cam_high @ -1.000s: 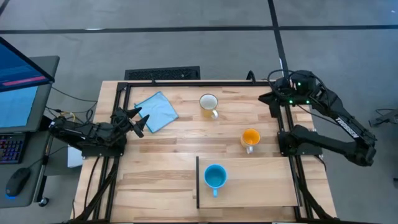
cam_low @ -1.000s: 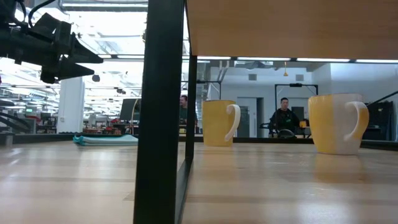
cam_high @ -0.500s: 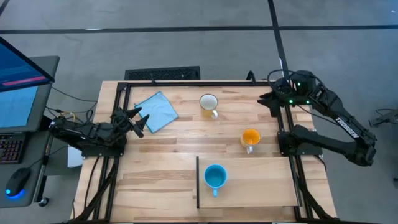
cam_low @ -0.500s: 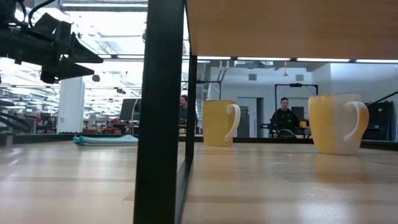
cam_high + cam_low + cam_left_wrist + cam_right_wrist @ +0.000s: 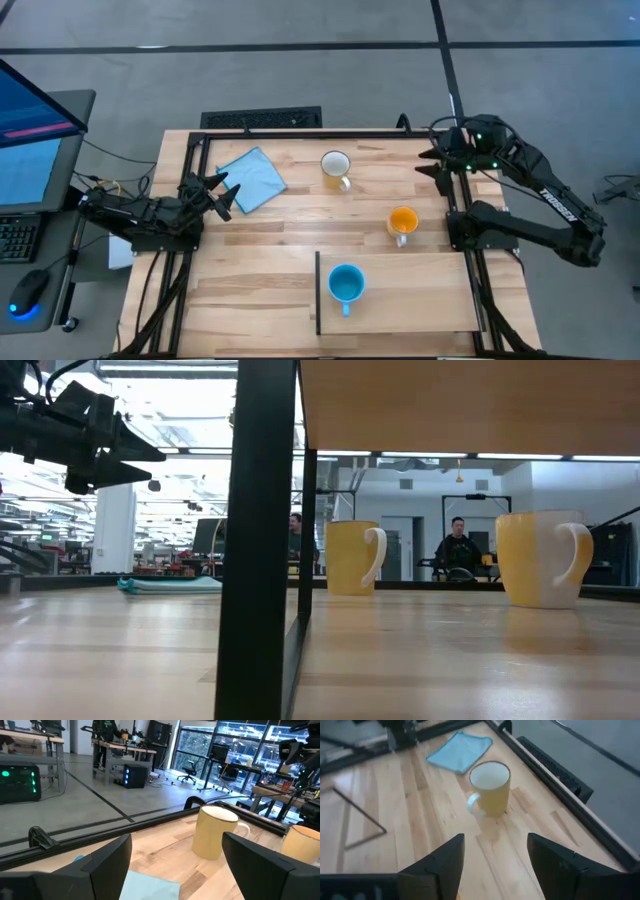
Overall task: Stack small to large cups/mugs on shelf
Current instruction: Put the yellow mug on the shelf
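Three mugs stand upright on their bases. The yellow mug [image 5: 336, 166] with a white inside is on the tabletop near the far edge, also in the right wrist view [image 5: 490, 787] and the left wrist view [image 5: 215, 832]. On the table right of centre is the orange mug [image 5: 402, 221]. The light-blue mug [image 5: 346, 285] is on the shelf [image 5: 420, 295] at its left end. My left gripper [image 5: 222, 195] hovers open at the table's left edge. My right gripper [image 5: 428, 162] hovers open at the far right, right of the yellow mug [image 5: 495, 862].
A blue cloth [image 5: 252, 178] lies flat at the far left, beside my left gripper. A dark frame rail [image 5: 300, 132] runs along the table's far edge. In the low view a dark post [image 5: 260, 540] stands near the camera, and people sit in the room behind.
My right gripper's fingers have spread apart at the far right of the table, with nothing between them. The mugs and the cloth have stayed where they were.
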Motion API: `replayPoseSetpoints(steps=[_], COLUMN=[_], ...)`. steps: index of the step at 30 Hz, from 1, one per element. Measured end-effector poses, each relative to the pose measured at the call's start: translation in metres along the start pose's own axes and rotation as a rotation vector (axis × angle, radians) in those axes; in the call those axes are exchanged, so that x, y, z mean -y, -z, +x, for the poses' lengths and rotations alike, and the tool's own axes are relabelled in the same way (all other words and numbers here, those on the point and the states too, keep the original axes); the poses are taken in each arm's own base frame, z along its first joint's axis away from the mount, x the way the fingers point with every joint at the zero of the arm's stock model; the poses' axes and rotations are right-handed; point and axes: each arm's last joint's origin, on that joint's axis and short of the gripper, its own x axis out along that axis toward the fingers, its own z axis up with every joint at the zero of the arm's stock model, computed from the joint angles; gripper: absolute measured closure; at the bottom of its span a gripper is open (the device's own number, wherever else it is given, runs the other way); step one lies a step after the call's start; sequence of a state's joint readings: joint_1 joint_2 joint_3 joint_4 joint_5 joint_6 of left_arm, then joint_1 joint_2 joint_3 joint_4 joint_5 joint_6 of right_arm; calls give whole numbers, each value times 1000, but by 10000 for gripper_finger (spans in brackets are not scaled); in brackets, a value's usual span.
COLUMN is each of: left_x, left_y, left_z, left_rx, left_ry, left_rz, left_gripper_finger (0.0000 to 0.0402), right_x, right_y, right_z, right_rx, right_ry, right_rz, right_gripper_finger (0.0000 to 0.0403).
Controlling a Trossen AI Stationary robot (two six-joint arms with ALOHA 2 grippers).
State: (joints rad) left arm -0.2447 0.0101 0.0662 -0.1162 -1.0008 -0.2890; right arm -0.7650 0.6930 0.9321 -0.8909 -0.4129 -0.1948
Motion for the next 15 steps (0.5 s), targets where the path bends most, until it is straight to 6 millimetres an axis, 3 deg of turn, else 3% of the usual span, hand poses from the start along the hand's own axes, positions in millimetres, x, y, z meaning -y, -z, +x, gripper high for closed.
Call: replayPoseSetpoints(steps=[15], left_x=[0], left_y=[0], left_z=[0], left_rx=[-2], left_ry=[-1], left_rz=[67], left_gripper_finger=[100], right_x=[-8], right_y=[20], right_z=[12], right_rx=[-313], right_ry=[-31], right_rz=[-2], right_gripper_finger=[166])
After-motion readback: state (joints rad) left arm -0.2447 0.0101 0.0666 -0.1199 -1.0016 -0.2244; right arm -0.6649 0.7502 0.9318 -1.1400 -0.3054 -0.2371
